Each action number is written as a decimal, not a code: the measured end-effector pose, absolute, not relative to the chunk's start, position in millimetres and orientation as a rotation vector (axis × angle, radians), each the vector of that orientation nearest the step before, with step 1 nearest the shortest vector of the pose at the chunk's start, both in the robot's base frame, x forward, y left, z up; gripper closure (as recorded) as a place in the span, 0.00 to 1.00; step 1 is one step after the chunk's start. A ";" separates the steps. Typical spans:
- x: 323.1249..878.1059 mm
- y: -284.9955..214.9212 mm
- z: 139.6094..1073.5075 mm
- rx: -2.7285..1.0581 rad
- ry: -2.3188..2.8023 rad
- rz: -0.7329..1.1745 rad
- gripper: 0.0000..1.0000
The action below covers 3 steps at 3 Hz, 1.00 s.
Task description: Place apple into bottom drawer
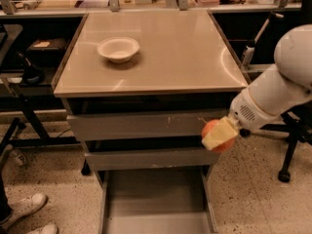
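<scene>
- At the lower left edge we see a pair of white sneakers [25,217] on the speckled floor [253,194], beside the black legs of a neighbouring table [29,116].
- On the left part of the smooth beige cabinet top [185,52] sits a shallow white bowl [118,49], upright and well apart from the task's thing.
- Under the top we see three grey metal drawers. The shallow top drawer [141,126] and the shallow middle drawer [146,158] show scuffed fronts and stand slightly out.
- The deep grey bottom drawer [156,201] is pulled far out towards us, with its flat plain floor and thin side walls in sight.
- In front of the drawer fronts' right end hangs the small round red-orange apple [209,127], off every surface. It is in the air in front of the cabinet's right corner, level with the gap between the top and middle drawers. It hangs higher than the bottom drawer's right wall and close to it.
- We see only its glossy orange-red skin at the upper left and along the lower rim. The middle is covered by a pale yellowish finger pad [220,134], and we cannot make out a stem.
- The two-finger gripper [218,136] is pinching the apple, pressed against it from both sides.
- Behind it the thick white robot arm [278,91] slopes up to the right edge.
- Under the arm stands the black base of an office chair [288,162].
</scene>
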State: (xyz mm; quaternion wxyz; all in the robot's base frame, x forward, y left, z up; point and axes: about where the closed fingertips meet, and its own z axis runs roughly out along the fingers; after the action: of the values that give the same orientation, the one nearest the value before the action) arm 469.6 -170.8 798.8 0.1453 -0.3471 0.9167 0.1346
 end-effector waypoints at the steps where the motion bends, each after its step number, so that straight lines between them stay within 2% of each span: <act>1: 457.3 -172.1 782.9 -1.007 2.678 0.399 1.00; 2: 457.2 -172.0 782.8 -1.007 2.678 0.399 1.00; 3: 444.3 -163.6 750.3 -0.986 2.728 0.487 1.00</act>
State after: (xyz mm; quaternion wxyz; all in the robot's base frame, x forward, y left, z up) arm 444.3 -163.6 750.3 0.0998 -0.3335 0.9228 0.1649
